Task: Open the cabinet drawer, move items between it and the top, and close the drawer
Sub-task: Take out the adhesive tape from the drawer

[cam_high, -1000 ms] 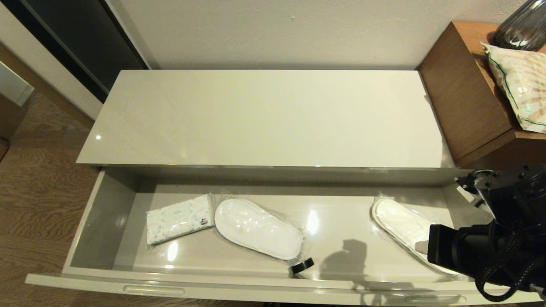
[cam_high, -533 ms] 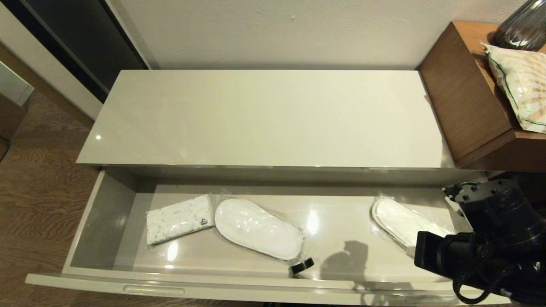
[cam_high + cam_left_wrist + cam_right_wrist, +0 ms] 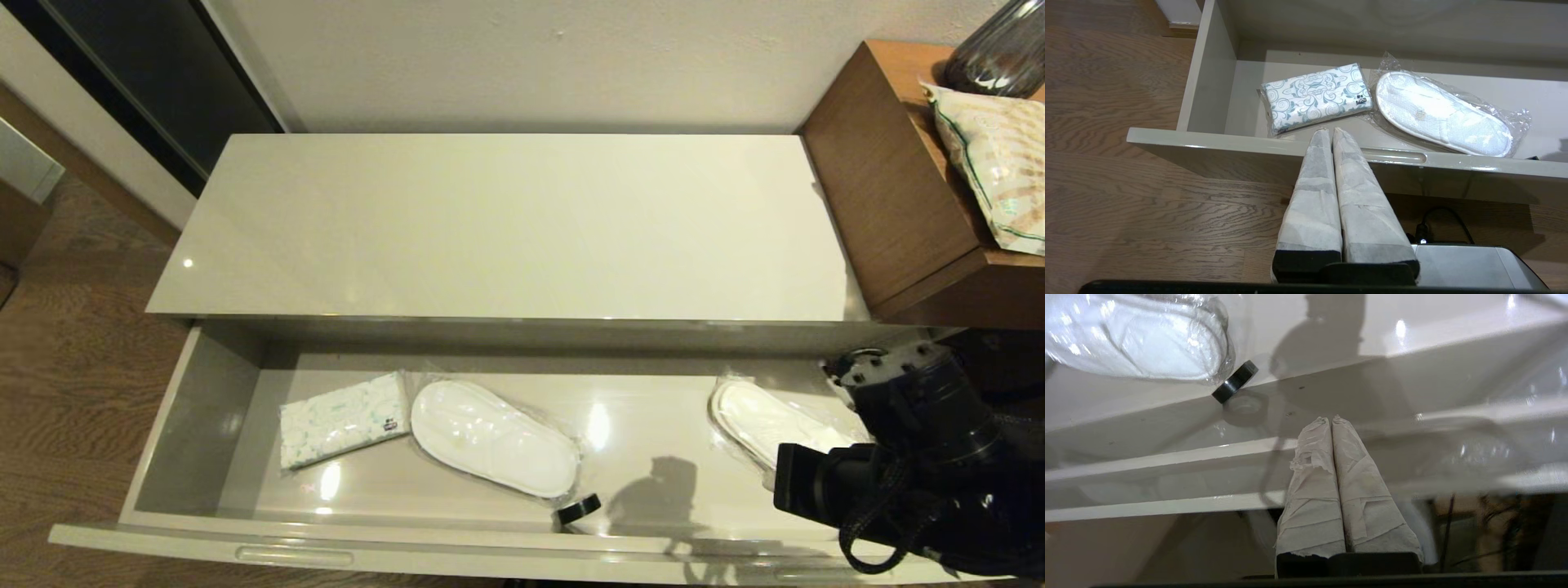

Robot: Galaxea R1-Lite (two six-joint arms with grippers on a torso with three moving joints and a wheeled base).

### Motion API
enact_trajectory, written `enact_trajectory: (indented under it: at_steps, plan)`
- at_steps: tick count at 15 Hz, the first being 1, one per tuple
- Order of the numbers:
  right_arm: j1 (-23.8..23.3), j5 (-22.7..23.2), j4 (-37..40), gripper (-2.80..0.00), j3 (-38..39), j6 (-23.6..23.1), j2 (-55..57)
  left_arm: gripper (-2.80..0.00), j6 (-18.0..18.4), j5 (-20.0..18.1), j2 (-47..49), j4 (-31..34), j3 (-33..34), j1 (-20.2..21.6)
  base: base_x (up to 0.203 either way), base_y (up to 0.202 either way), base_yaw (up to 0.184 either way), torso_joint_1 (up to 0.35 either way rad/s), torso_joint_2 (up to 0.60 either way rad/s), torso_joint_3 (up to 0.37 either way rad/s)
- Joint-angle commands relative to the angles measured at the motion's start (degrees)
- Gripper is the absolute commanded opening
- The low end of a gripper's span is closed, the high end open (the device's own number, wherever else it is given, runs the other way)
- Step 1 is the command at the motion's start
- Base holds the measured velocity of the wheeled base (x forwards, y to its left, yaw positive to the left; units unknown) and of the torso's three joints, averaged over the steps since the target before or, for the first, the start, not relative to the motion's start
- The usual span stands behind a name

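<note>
Over the open cabinet drawer (image 3: 204,425), our right end effector (image 3: 1329,419) has edged leftward, fingers closed and empty, toward the tape roll (image 3: 579,509); tissue pack (image 3: 343,419) remains inside.

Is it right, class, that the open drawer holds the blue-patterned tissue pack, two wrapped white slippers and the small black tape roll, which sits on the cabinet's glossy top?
No. The small black tape roll lies inside the open beige-grey drawer, against its front wall; the head view shows it. The rest is right.
</note>
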Motion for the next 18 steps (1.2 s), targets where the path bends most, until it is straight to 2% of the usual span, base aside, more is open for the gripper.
enact_trajectory:
  at_steps: [1, 3, 6, 7, 8, 10, 13, 16, 18]
  plan:
    - [-1.26, -0.14, -6.00, -2.80, 0.01, -6.56, 7.57, -2.80, -0.05, 0.02, 0.06, 0.00, 0.03, 0.01, 0.000, 0.000, 0.000, 0.000, 0.00, 0.000]
    - [-4.42, 0.24, -16.03, -2.80, 0.34, -11.56, 13.53, -2.80, -0.05, 0.02, 0.06, 0.00, 0.05, 0.01, 0.000, 0.000, 0.000, 0.000, 0.00, 0.000]
    - [-6.68, 0.37, -19.95, -2.80, -4.90, -14.40, 22.66, -2.80, -0.05, 0.02, 0.06, 0.00, 0.05, 0.01, 0.000, 0.000, 0.000, 0.000, 0.00, 0.000]
    - [-6.06, -1.64, -20.25, -2.80, -7.68, -15.17, 25.53, -2.80, -0.05, 0.02, 0.06, 0.00, 0.02, 0.01, 0.000, 0.000, 0.000, 0.000, 0.00, 0.000]
    - [-3.61, -5.51, -20.42, -2.80, -9.54, -15.71, 27.55, -2.80, -0.05, 0.02, 0.06, 0.00, -0.02, 0.01, 0.000, 0.000, 0.000, 0.000, 0.00, 0.000]
    - [1.49, -9.38, -20.57, -2.80, -11.56, -18.03, 28.45, -2.80, -0.05, 0.02, 0.06, 0.00, -0.02, 0.01, 0.000, 0.000, 0.000, 0.000, 0.00, 0.000]
    - [7.51, -12.94, -17.08, -2.80, -15.45, -20.05, 27.76, -2.80, -0.05, 0.02, 0.06, 0.00, 0.05, 0.01, 0.000, 0.000, 0.000, 0.000, 0.00, 0.000]
    - [7.82, -13.26, -9.26, -2.80, -21.59, -20.22, 28.66, -2.80, -0.05, 0.02, 0.06, 0.00, -0.02, 0.01, 0.000, 0.000, 0.000, 0.000, 0.00, 0.000]
    - [7.84, -13.31, -6.76, -2.80, -25.34, -20.23, 31.45, -2.80, -0.05, 0.02, 0.06, 0.00, 0.05, 0.01, 0.000, 0.000, 0.000, 0.000, 0.00, 0.000]
